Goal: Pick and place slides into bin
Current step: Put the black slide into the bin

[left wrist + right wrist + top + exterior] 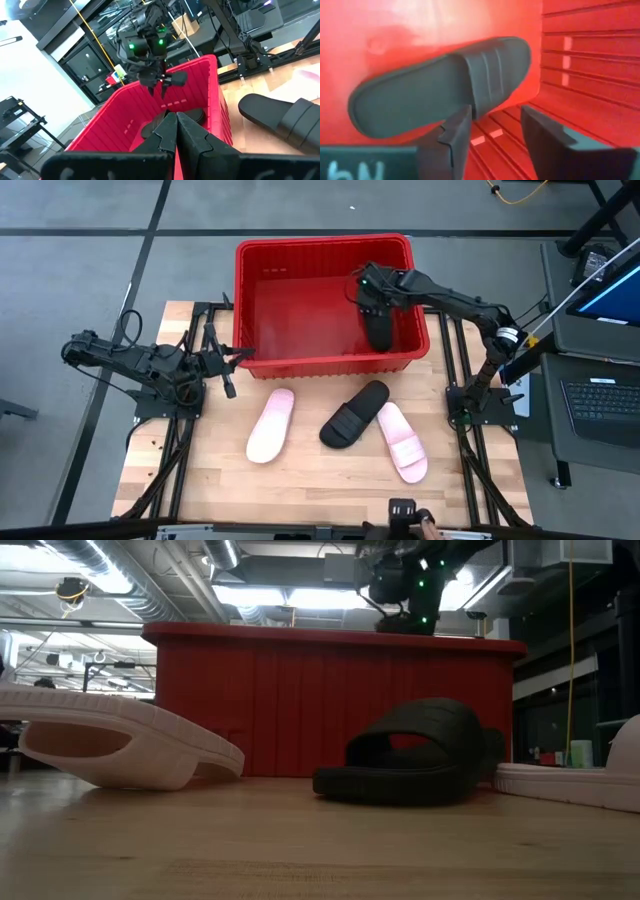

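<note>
One black slide (440, 85) lies strap up inside the red bin (240, 300), on its floor by the right wall (380, 332). My right gripper (495, 135) hangs open above it, over the bin (362, 292), with nothing between its fingers. On the table in front of the bin lie a pink slide (271, 425), a second black slide (355, 415) and another pink slide (402, 440), which lies against the black one's right side. My left gripper (176, 125) is shut on nothing and points level at the bin's near left corner (243, 354).
The bin fills the far middle of the wooden table (300, 480). In front of the three slides the tabletop is bare wood down to the near edge. Dark frame rails (460, 380) run along both sides of the table, and a desk with a laptop (600, 395) stands off to the right.
</note>
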